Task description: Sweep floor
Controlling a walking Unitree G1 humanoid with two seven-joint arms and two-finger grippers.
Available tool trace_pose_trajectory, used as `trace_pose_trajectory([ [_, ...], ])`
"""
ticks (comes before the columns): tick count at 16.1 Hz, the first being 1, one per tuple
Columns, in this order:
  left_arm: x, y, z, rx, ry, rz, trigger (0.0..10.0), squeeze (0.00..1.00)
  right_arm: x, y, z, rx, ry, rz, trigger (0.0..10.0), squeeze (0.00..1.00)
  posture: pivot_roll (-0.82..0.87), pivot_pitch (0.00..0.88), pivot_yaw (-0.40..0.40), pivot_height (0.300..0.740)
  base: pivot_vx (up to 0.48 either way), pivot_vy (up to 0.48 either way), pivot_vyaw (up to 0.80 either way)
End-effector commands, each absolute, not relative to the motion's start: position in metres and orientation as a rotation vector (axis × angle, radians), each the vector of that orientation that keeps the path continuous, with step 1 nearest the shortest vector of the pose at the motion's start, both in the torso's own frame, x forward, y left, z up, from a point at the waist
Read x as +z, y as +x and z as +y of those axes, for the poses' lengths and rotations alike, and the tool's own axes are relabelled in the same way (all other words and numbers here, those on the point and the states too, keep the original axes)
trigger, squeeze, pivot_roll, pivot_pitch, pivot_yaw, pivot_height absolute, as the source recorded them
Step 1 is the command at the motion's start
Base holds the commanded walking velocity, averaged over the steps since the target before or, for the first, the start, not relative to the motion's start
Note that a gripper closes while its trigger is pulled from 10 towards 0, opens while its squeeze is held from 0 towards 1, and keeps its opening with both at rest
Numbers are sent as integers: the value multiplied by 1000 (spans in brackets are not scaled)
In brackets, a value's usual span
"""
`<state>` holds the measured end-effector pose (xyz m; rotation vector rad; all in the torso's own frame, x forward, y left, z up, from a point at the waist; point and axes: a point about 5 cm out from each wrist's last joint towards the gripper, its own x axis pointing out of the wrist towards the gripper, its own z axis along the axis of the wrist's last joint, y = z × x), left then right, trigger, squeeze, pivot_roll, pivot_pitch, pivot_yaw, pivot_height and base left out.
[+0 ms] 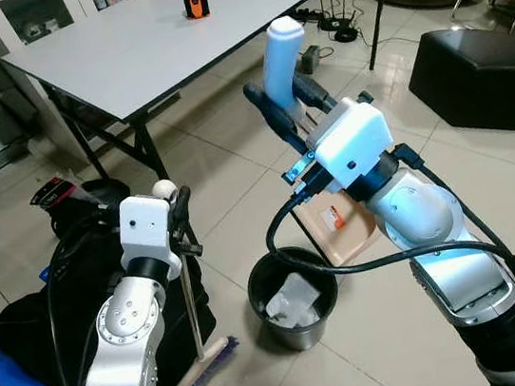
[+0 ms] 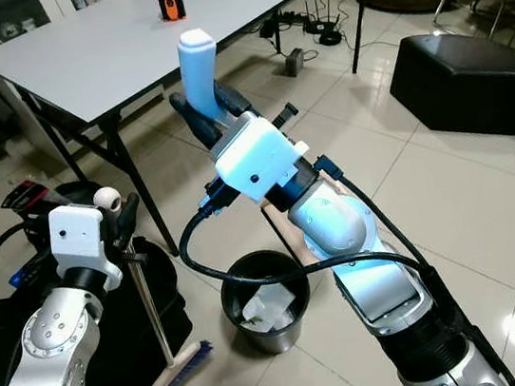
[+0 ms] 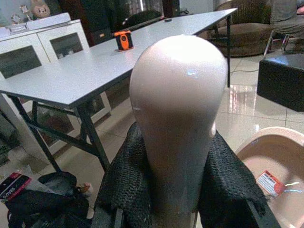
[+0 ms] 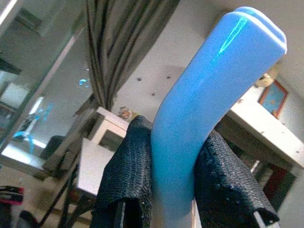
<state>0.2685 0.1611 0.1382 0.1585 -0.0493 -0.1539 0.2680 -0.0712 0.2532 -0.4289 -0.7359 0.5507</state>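
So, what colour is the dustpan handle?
Light blue; the handle shows best in the right wrist view.

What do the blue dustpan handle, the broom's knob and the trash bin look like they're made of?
Dustpan handle: glossy blue plastic, by its sharp highlight. Broom knob: smooth cream plastic or lacquered wood; its sheen leaves that open. Trash bin: dark, probably metal, with a dull sheen on its wall.

Both arms raised; left tool (image 1: 181, 225) clamped, right tool (image 1: 290, 111) clamped.

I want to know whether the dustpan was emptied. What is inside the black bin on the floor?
Inside the bin lies pale crumpled rubbish, like paper or plastic. Anything under it, and the bin's bottom, is covered.
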Motion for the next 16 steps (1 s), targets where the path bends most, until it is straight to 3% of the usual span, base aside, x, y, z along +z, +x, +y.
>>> trace_pose_trajectory([
  [1,143,269,162,-147,175,-73,10000,0,269,267,-81,481,-440,-814,10000,0,-6,25,60,740,0,0,0],
  [5,142,269,157,-174,168,-68,10000,0,275,288,-148,77,-383,-690,10000,0,-16,28,54,740,0,0,0],
  [7,141,269,154,-187,161,-59,10000,0,260,290,-177,-26,-339,-570,10000,0,-16,28,54,740,-126,0,0],
  [11,140,268,152,-195,164,-57,10000,0,238,288,-193,-102,-215,-436,10000,0,-18,33,50,740,-259,0,0],
  [16,141,267,153,-198,168,-55,10000,0,228,283,-191,-101,-198,-391,10000,0,-22,39,54,740,-263,0,0],
])
